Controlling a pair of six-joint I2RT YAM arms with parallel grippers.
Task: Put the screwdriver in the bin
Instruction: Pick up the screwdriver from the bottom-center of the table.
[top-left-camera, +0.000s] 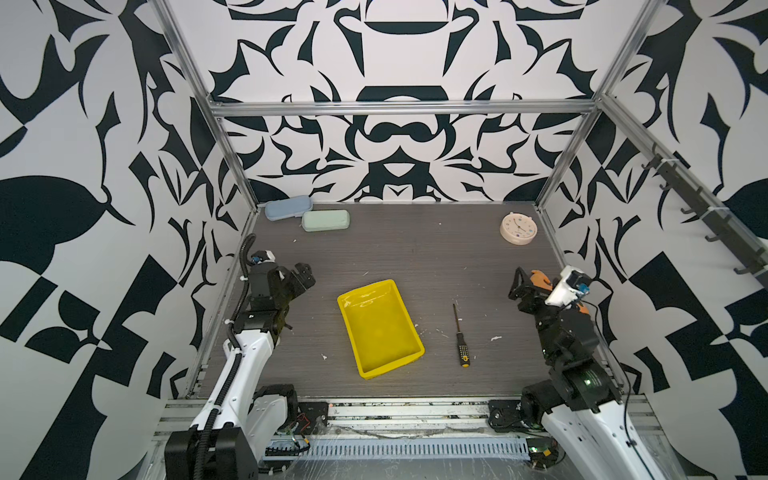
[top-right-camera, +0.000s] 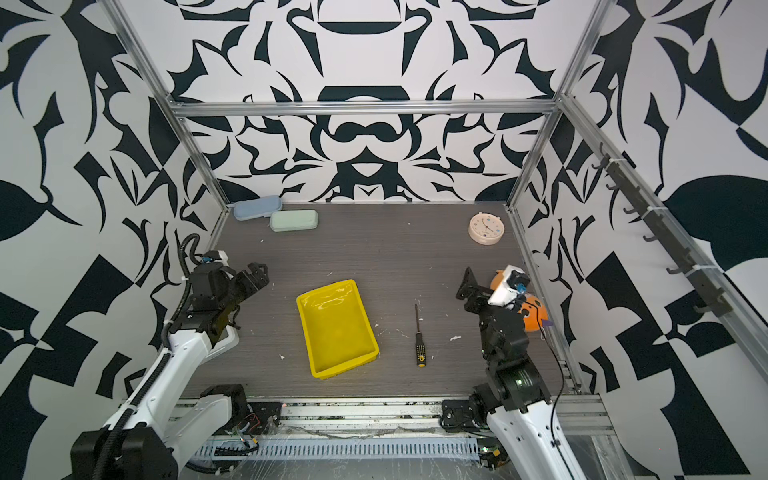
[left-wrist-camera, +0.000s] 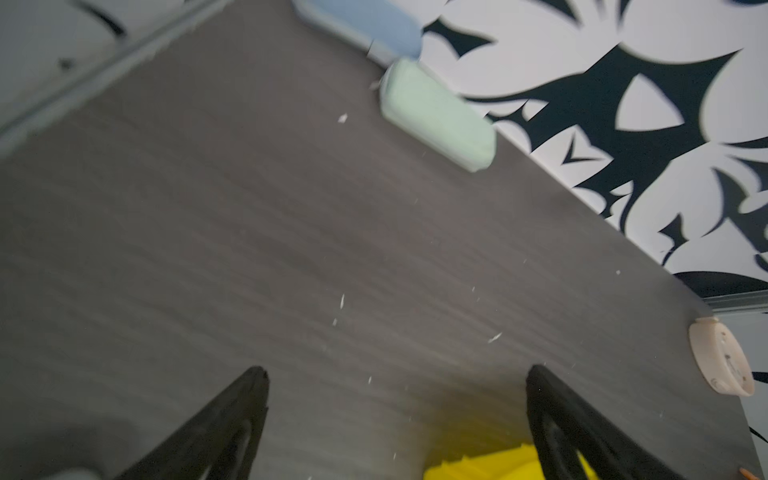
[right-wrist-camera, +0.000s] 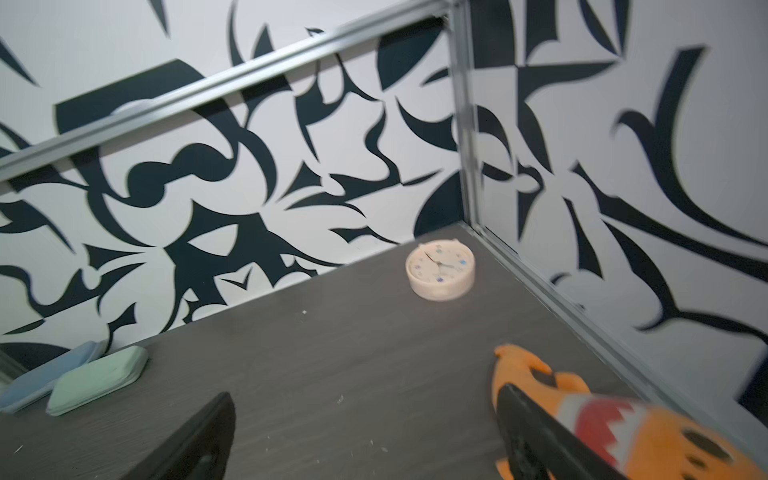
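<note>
logging state of both pincers. right pincer (top-left-camera: 519, 284) (right-wrist-camera: 365, 392): jaws spread wide, only bare table (top-left-camera: 415, 257) between the fingers in its wrist view, no grip on anything. an orange toy (right-wrist-camera: 644, 436) lies just behind its outer finger (right-wrist-camera: 536, 436), on the side away from the left pincer; contact cannot be told. left pincer (top-left-camera: 305, 276) (left-wrist-camera: 398, 370): jaws likewise wide, bare table between them, raised off the surface.

screwdriver (top-left-camera: 459, 336) (top-right-camera: 418, 334): flat on the table, outside the bin, untouched. it lies inboard of the right pincer, toward the left pincer and back toward the right arm's base; well apart from both, nearer the right. shaft tip points at the far wall, yellow end cap at the arm bases.

bin (top-left-camera: 380, 328) (top-right-camera: 338, 328) (left-wrist-camera: 478, 467): on the table between the screwdriver and the left pincer, near the screwdriver, not touching it, long side roughly along the screwdriver but skewed. one yellow corner shows close in by a finger of the left pincer in the left wrist view.

ahead of the right pincer, near the far corner: a round cream clock (top-left-camera: 518, 227) (right-wrist-camera: 440, 269), face up. ahead of the left pincer, by the far wall: a pale blue case (top-left-camera: 288, 208) and a pale green case (top-left-camera: 325, 220), side by side. white flecks scattered on the table.
</note>
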